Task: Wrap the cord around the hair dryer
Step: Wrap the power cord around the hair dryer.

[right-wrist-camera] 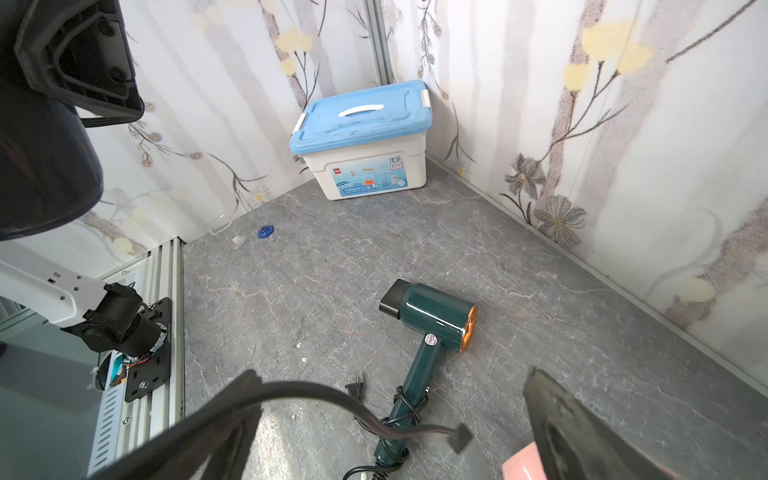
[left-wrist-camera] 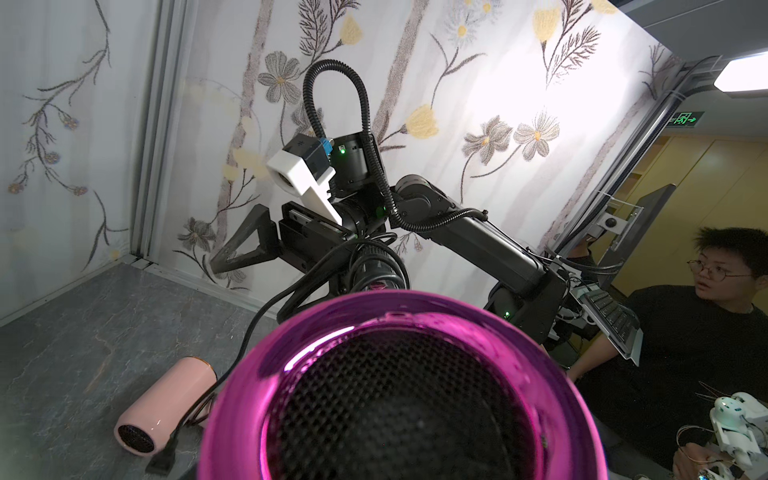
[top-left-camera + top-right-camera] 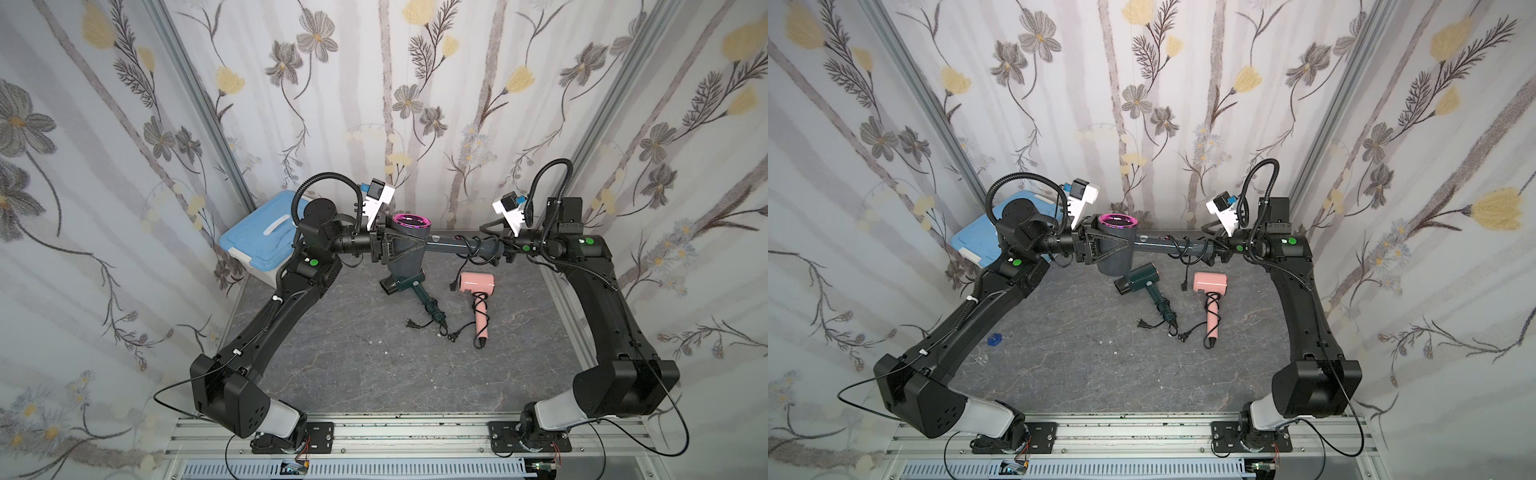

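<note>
Evidently partway: left gripper (image 3: 409, 243) clamped on barrel of hair dryer (image 3: 402, 268); cord (image 3: 471, 251) looped round handle (image 3: 446, 245); plug tail (image 3: 451, 286) dangles below, unwrapped; right gripper (image 3: 494, 244) spread apart at handle end.

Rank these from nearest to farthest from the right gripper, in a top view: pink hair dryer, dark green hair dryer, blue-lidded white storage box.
1. Pink hair dryer, on the table below the right gripper.
2. Dark green hair dryer, mid-table.
3. Blue-lidded white storage box, back left corner.
</note>
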You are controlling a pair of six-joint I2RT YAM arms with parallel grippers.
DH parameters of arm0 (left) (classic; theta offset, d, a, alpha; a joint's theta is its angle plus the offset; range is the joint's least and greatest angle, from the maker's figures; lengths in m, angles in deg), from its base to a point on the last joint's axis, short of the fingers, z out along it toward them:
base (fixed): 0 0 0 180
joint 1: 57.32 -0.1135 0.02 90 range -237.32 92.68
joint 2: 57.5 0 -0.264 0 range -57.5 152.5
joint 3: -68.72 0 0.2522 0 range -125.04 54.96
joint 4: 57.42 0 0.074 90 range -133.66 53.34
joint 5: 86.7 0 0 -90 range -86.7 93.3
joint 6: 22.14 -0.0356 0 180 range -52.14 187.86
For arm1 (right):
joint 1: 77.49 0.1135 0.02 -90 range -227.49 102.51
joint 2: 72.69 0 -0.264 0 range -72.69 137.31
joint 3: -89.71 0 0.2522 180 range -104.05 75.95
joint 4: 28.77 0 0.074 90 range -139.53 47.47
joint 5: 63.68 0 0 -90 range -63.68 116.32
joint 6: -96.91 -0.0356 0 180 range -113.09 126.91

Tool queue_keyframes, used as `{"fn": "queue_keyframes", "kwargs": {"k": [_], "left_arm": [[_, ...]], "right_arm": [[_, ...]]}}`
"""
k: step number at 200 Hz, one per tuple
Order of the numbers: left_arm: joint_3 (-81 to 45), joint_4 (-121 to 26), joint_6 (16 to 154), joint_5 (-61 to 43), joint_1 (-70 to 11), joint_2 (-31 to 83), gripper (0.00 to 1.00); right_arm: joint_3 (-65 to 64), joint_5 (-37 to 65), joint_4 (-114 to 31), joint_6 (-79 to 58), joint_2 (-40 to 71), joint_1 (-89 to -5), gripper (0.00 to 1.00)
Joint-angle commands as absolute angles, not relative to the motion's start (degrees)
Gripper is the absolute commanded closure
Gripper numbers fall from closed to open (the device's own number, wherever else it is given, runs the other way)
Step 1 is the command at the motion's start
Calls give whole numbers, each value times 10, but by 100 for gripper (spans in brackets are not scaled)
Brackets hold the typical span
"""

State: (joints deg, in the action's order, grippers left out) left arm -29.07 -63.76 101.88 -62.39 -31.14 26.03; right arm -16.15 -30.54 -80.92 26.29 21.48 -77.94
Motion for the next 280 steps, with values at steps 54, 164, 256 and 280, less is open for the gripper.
{"fn": "queue_keyframes", "kwargs": {"k": [54,164,256,280], "left_arm": [[-303,-720,1062,-593,-317,258,100],[-314,-749,1100,-559,-318,246,100],[-338,-763,1111,-539,-320,248,100],[-343,-764,1114,-534,-323,248,100]], "right_arm": [[-1,-287,-640,229,132,-790,0],[184,-254,-436,157,93,-762,3],[176,-150,-389,140,143,-780,23],[186,-152,-389,142,134,-781,44]]}}
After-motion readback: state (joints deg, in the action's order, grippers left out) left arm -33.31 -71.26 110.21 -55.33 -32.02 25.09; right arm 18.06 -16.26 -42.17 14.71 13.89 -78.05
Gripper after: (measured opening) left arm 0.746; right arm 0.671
